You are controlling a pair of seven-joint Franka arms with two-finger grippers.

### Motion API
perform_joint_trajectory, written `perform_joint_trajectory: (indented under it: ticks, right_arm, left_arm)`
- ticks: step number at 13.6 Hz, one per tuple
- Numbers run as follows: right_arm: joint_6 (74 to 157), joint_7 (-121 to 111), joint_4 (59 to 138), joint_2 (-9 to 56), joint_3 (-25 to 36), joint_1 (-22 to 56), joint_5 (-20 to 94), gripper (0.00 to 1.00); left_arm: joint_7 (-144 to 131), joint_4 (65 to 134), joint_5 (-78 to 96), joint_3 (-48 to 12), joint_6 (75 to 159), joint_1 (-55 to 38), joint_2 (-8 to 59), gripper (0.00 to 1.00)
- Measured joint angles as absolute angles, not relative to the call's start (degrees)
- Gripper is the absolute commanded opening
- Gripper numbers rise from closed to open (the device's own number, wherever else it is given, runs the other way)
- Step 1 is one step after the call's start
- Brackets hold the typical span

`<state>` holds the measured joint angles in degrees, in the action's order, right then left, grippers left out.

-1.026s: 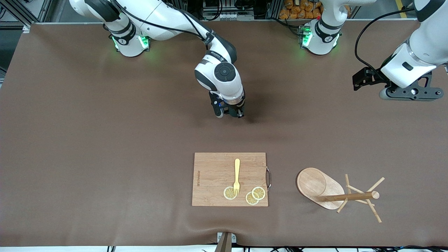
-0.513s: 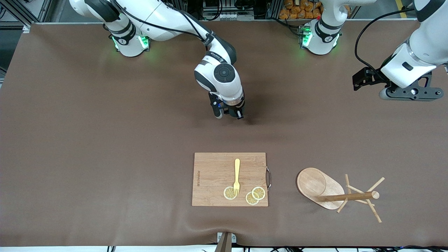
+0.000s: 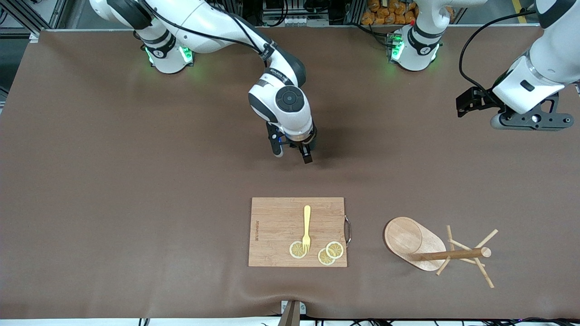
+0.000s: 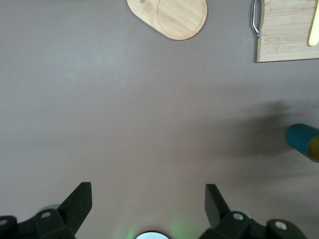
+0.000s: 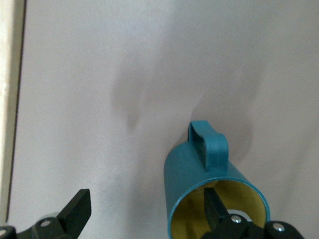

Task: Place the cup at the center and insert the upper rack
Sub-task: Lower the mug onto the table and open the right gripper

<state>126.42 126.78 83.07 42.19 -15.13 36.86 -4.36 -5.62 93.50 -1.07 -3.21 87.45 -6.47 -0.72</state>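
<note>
In the front view, you have the right gripper [image 3: 293,155] low over the middle of the brown table [image 3: 113,181], pointing down; the cup is hidden under its wrist here. Nearer the camera than that gripper lies the rectangular wooden cutting board [image 3: 276,231], carrying a yellow fork [image 3: 306,227] and three lemon slices [image 3: 324,251]. Toward the left arm's end from the board, the light wooden mug tree [image 3: 432,249] stands with its oval base flat on the table. The left gripper [image 3: 476,102] waits in the air over the left arm's end of the table.

In the left wrist view, you see the left gripper [image 4: 148,205] spread wide with nothing between its fingers, only bare table beneath. The small teal-green mug with the yellow inside [image 4: 304,142] shows at the edge, and the mug tree's base [image 4: 172,17] and a corner of the board [image 4: 289,30] lie apart from it.

In the right wrist view, your right gripper [image 5: 147,211] stands wide, not clamped. One finger [image 5: 215,208] hovers above the mug [image 5: 209,172], the other finger [image 5: 75,209] stands outside, well clear of its wall. The mug's loop handle [image 5: 209,142] points away from the gripper.
</note>
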Motion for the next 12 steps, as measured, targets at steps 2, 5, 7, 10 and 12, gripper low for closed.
perform_joint_trajectory:
  ticks: [2, 5, 7, 10, 12]
  right_arm:
    - [123.13, 126.81, 80.71, 42.17, -15.17, 36.41, -4.16, 1.0]
    - [117.35, 126.58, 77.08, 42.16, -15.33, 34.98, -3.27, 1.0]
    - [113.8, 125.1, 75.49, 42.05, -15.53, 34.14, -3.13, 1.0]
    - [107.17, 116.35, 74.1, 39.8, -16.59, 30.69, -1.7, 1.0]
    - [101.94, 109.41, 73.94, 36.49, -16.9, 27.52, -0.37, 1.0]
  left_arm:
    - [-6.68, 93.5, -1.07, -3.51, 87.45, -6.65, -0.72, 1.0]
    - [-9.64, 93.53, -1.07, -5.66, 87.45, -6.85, -0.71, 1.0]
    - [-11.63, 93.61, -1.07, -6.85, 87.45, -7.09, -0.6, 1.0]
    - [-14.34, 93.78, -1.07, -8.28, 87.45, -7.22, -0.21, 1.0]
    - [-16.47, 94.07, -1.07, -9.64, 87.46, -7.26, -0.01, 1.0]
